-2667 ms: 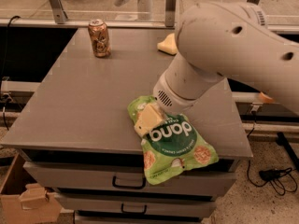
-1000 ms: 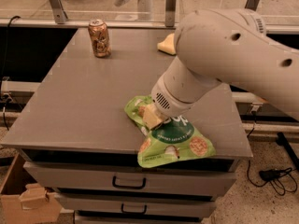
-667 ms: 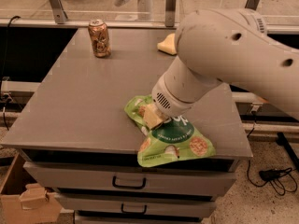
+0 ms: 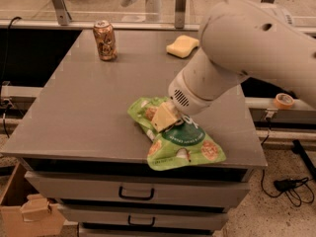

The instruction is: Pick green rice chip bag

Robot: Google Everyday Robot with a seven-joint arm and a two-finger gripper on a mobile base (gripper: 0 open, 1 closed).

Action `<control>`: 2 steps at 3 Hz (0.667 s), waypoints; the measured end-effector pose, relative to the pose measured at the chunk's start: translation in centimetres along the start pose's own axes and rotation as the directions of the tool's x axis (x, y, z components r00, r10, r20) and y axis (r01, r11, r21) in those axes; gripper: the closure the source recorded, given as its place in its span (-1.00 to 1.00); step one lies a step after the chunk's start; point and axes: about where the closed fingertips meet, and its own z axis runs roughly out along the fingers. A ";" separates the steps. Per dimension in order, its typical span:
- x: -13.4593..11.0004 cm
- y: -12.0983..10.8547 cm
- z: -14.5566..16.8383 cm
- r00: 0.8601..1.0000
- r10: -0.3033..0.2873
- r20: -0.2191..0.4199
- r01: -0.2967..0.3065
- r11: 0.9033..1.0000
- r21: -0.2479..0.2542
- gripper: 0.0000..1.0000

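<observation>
The green rice chip bag [image 4: 183,144] lies crumpled near the front edge of the grey table [image 4: 84,107], and its lower end reaches just over the edge. My gripper [image 4: 163,118] comes down from the big white arm [image 4: 247,48] onto the bag's middle. It is partly open at the bag, which is bunched there. One tan finger pad [image 4: 162,116] shows; the other is hidden behind the bag and wrist.
A copper-coloured drink can [image 4: 105,39] stands at the table's back left. A yellow sponge [image 4: 182,46] lies at the back centre. Drawers [image 4: 136,194] sit under the tabletop. A cardboard box [image 4: 29,214] is on the floor at lower left, and cables [image 4: 291,186] at lower right.
The bag is still bunched at the gripper. The arm's upper part has shifted right, uncovering the whole sponge. The can has not moved.
</observation>
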 end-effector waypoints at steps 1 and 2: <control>-1.3 -1.7 -1.3 0.998 -0.022 0.056 0.024 0.998 -0.050 -0.76; -2.0 -3.2 -1.6 0.995 -0.022 0.094 0.030 0.996 -0.082 -0.79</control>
